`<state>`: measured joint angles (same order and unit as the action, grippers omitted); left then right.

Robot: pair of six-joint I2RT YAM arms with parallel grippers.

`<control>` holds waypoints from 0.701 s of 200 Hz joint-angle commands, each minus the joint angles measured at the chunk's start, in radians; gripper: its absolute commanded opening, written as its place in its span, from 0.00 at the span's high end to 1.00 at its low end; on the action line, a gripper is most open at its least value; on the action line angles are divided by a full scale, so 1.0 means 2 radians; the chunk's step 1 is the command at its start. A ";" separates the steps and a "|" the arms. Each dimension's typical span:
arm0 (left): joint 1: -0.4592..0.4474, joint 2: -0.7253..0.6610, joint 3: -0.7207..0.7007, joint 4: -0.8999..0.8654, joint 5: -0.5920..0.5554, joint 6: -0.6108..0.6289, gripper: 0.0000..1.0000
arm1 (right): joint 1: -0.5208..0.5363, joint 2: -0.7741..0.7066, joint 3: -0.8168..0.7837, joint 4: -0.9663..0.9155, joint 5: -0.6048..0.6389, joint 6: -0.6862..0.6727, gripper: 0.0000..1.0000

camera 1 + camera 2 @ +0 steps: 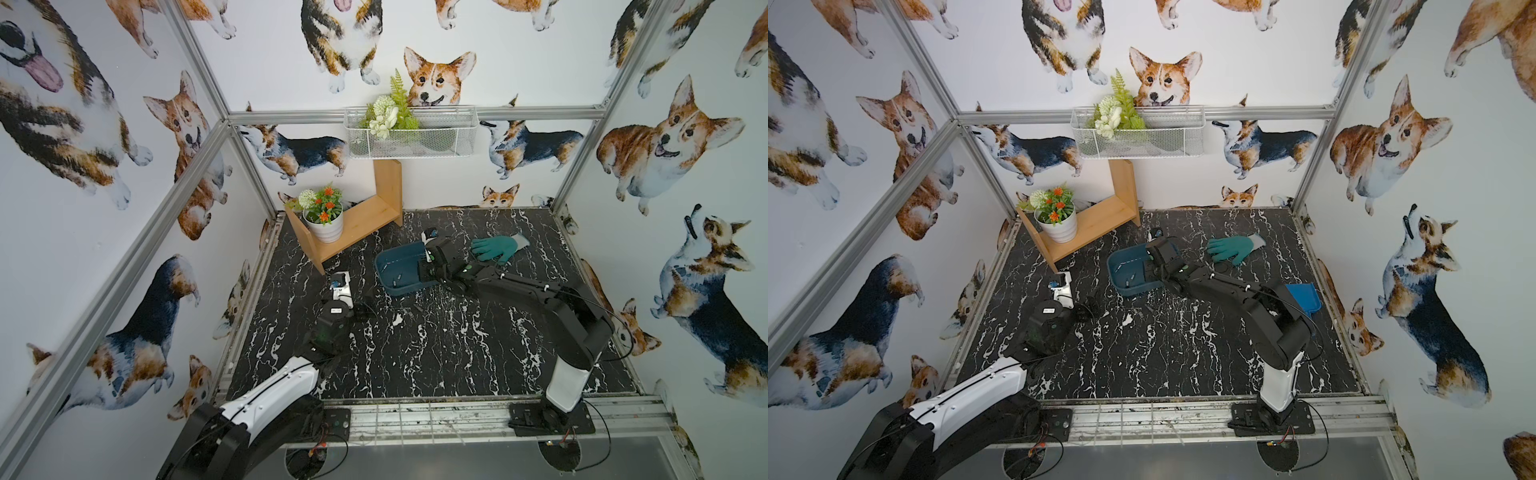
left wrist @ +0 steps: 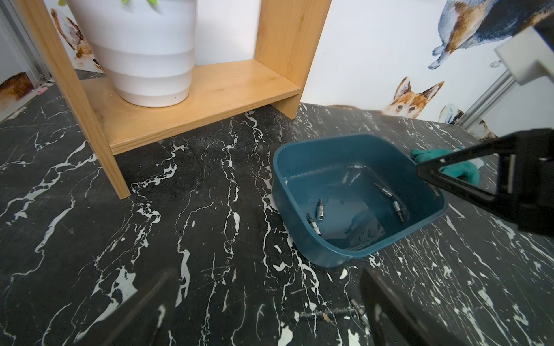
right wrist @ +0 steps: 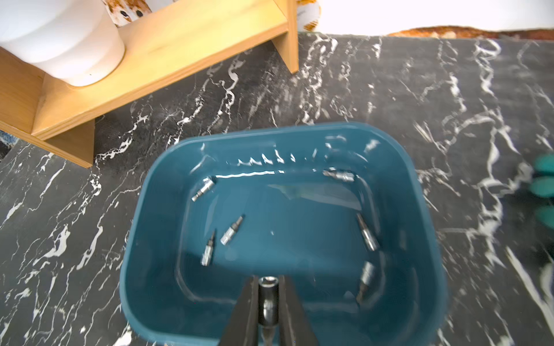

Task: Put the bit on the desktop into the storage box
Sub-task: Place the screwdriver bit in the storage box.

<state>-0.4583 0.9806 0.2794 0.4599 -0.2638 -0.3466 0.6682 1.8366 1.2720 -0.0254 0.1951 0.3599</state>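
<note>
Your right jaws are closed tight on a bit (image 3: 269,299), a dark, socket-like piece with its chrome open end pointing away from the wrist. It sits pinched between the two black fingers (image 3: 244,311). The jaws and the bit hang over the storage box (image 3: 165,194), just inside the wall nearest the right arm (image 1: 519,286). You cannot tell from these views how high above the floor of the box the bit is.

Six loose bits (image 3: 232,230) lie on the box floor: three toward one side wall, three along the other. None of them touches the jaws.

The storage box sits flat on the black marbled surface (image 1: 415,353), around the middle in both top views (image 1: 395,257) (image 1: 1125,266). A green glove (image 1: 496,248) lies just beyond it on the right, and a wooden shelf (image 1: 357,220) holding a white flower pot (image 1: 324,226) stands close behind it on the left.

Your left jaws are spread fully wide and hold nothing. They hover low over bare surface near the box's left side, on the left arm (image 1: 332,316). In the left wrist view what looks like one more stray bit (image 2: 358,308) lies on the surface just beside a finger, outside the box.

A blue scoop (image 1: 1306,297) rests behind the right arm, and a white wire basket (image 1: 409,133) hangs on the back rail.
</note>
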 commanded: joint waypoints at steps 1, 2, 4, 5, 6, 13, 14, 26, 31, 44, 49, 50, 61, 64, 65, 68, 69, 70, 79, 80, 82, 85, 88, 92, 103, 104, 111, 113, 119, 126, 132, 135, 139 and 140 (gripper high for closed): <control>0.001 0.003 0.004 0.013 0.003 0.005 0.00 | -0.004 0.026 0.024 0.025 -0.009 -0.015 0.84; 0.001 0.003 0.004 0.013 0.003 0.005 0.00 | -0.005 0.027 0.025 0.025 -0.009 -0.015 0.84; 0.001 0.003 0.004 0.013 0.003 0.005 0.00 | -0.005 0.030 0.028 0.025 -0.010 -0.015 0.84; 0.001 0.003 0.004 0.013 0.002 0.005 0.00 | -0.005 0.031 0.029 0.025 -0.010 -0.016 0.84; 0.001 0.003 0.004 0.013 0.002 0.005 0.00 | -0.006 0.032 0.030 0.025 -0.010 -0.016 0.84; 0.001 0.004 0.004 0.014 0.002 0.005 0.00 | -0.006 0.040 0.038 0.024 -0.011 -0.017 0.84; 0.001 0.004 0.004 0.014 0.003 0.005 0.00 | -0.006 0.041 0.039 0.024 -0.011 -0.017 0.84; 0.001 0.006 0.004 0.015 0.002 0.005 0.00 | -0.007 0.053 0.050 0.023 -0.012 -0.018 0.83; 0.001 0.007 0.004 0.015 0.002 0.005 0.00 | -0.007 0.056 0.054 0.022 -0.012 -0.019 0.83; 0.001 0.007 0.005 0.014 0.003 0.006 0.00 | -0.007 0.060 0.062 0.019 -0.012 -0.019 0.79; 0.001 0.007 0.006 0.015 0.003 0.006 0.00 | -0.007 0.060 0.063 0.019 -0.012 -0.019 0.74; 0.001 0.007 0.006 0.015 0.003 0.006 0.00 | -0.007 0.060 0.063 0.018 -0.012 -0.019 0.73; 0.001 0.006 0.005 0.015 0.002 0.007 0.00 | -0.007 0.057 0.064 0.015 -0.011 -0.020 0.62; 0.001 0.006 0.006 0.015 0.002 0.007 0.00 | -0.008 0.055 0.064 0.014 -0.011 -0.020 0.59; 0.001 0.006 0.005 0.014 0.002 0.007 0.00 | -0.007 0.055 0.064 0.014 -0.011 -0.020 0.58; 0.001 0.006 0.006 0.014 0.003 0.007 0.00 | -0.007 0.053 0.063 0.014 -0.011 -0.021 0.56; 0.001 0.006 0.006 0.015 0.002 0.007 0.00 | -0.007 0.053 0.062 0.014 -0.012 -0.021 0.55; 0.001 0.006 0.005 0.015 0.002 0.007 0.00 | -0.007 0.052 0.062 0.014 -0.012 -0.022 0.54; 0.001 0.006 0.004 0.015 0.003 0.007 0.00 | -0.007 0.044 0.057 0.013 -0.014 -0.025 0.49; 0.001 0.007 0.004 0.015 0.003 0.007 0.00 | -0.007 0.043 0.055 0.013 -0.015 -0.026 0.49; 0.001 0.006 0.004 0.015 0.004 0.007 0.00 | -0.007 0.042 0.054 0.014 -0.016 -0.027 0.48; 0.001 0.007 0.004 0.016 0.004 0.007 0.00 | -0.007 0.039 0.050 0.014 -0.017 -0.029 0.47; 0.001 0.007 0.004 0.016 0.005 0.007 0.00 | -0.007 0.034 0.046 0.015 -0.018 -0.031 0.46; 0.001 0.008 0.004 0.016 0.005 0.008 0.00 | -0.007 0.029 0.041 0.016 -0.021 -0.034 0.45; 0.001 0.009 0.006 0.017 0.007 0.008 0.00 | -0.007 0.013 0.021 0.024 -0.032 -0.044 0.44; 0.001 0.009 0.005 0.017 0.007 0.008 0.00 | -0.007 0.011 0.019 0.024 -0.032 -0.045 0.44; 0.001 0.010 0.006 0.018 0.008 0.008 0.00 | -0.007 0.000 0.003 0.030 -0.041 -0.050 0.43; 0.001 0.010 0.005 0.018 0.008 0.008 0.00 | -0.007 -0.004 -0.002 0.032 -0.044 -0.052 0.43; 0.001 0.011 0.006 0.019 0.009 0.008 0.00 | -0.007 -0.013 -0.015 0.036 -0.052 -0.056 0.42; 0.001 0.013 0.005 0.021 0.008 0.007 0.00 | -0.007 -0.025 -0.029 0.039 -0.061 -0.060 0.42; 0.001 0.013 0.005 0.022 0.007 0.006 0.00 | -0.007 -0.034 -0.040 0.040 -0.068 -0.063 0.42; 0.001 0.014 0.004 0.022 0.006 0.005 0.00 | -0.007 -0.037 -0.046 0.041 -0.072 -0.065 0.42; 0.001 0.014 0.004 0.023 0.005 0.004 0.00 | -0.007 -0.043 -0.053 0.041 -0.076 -0.066 0.42; 0.001 0.015 0.004 0.022 0.005 0.004 0.00 | -0.007 -0.045 -0.054 0.041 -0.077 -0.067 0.42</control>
<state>-0.4583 1.0042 0.2821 0.4736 -0.2554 -0.3424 0.6525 1.8038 1.2289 0.0154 0.1192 0.2749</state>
